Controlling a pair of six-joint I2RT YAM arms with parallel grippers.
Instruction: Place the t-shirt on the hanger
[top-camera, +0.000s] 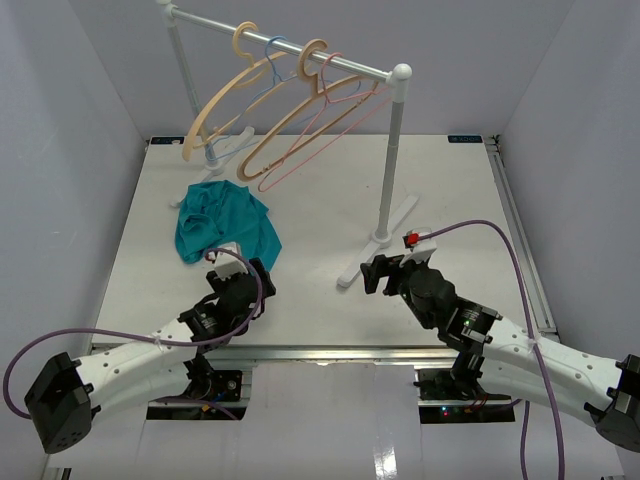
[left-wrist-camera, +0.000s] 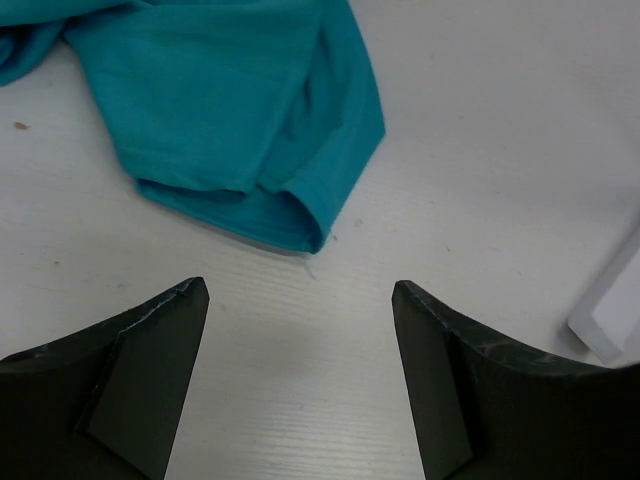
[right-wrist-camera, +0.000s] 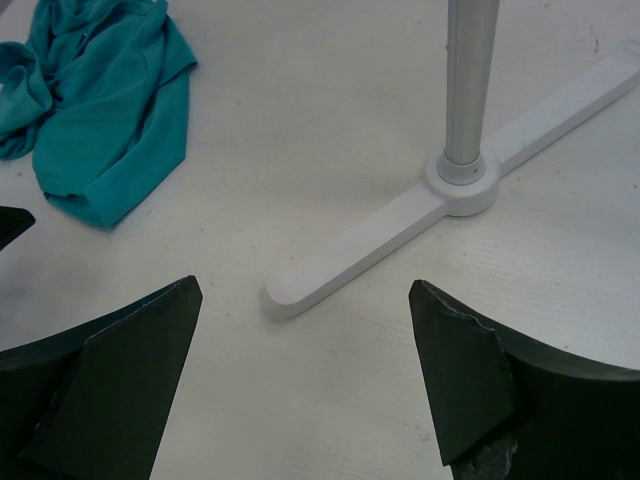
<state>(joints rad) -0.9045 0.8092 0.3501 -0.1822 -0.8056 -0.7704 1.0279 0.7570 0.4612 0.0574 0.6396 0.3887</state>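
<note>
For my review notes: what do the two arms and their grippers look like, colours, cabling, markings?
Both arms have white link shells and black joint housings. A purple cable loops along the left arm, another along the right arm. The right wrist carries a small red part. The left gripper and right gripper end in black, wedge-shaped jaws with scuffed edges.

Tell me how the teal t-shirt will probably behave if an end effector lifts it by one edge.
The t-shirt lies crumpled in soft folds on the table, so it will probably hang limp from the pinched point. The fabric looks thin, so it is likely light. A push would probably bunch it up instead of sliding it whole.
</note>
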